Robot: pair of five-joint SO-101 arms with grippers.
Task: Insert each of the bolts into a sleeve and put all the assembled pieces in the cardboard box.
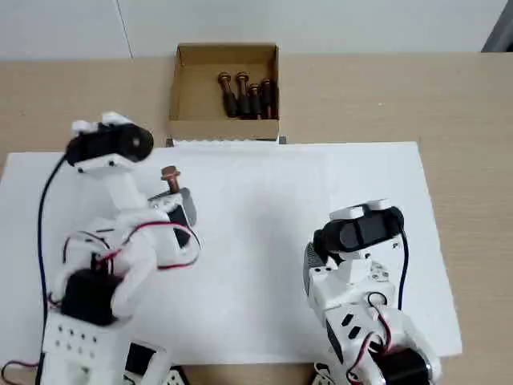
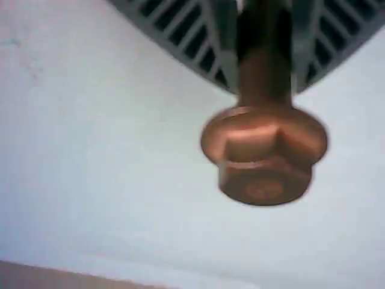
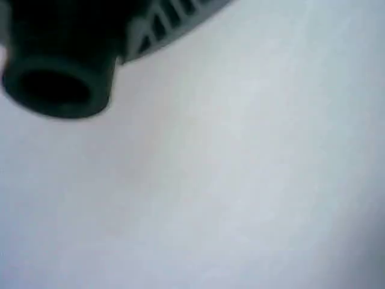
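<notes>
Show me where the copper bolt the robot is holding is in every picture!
High view: the bolt stands head up in the left gripper, on the side of the cardboard box nearer the arms.
Left wrist view: its hexagonal head is close up, facing the camera, with the shank clamped behind it.
Right wrist view: a black sleeve is held here instead.
Shared landmark: the white sheet underneath.

Box (image 1: 186, 90) behind sheet (image 1: 264, 241), 4 assembled pcs (image 1: 247, 95) in its right half; bolt (image 2: 264, 153) over sheet's left, sleeve (image 3: 57, 84) over right.

bolt (image 2: 264, 150) shank cut off by edge, sleeve (image 3: 57, 84) blurred, partly cropped
</notes>
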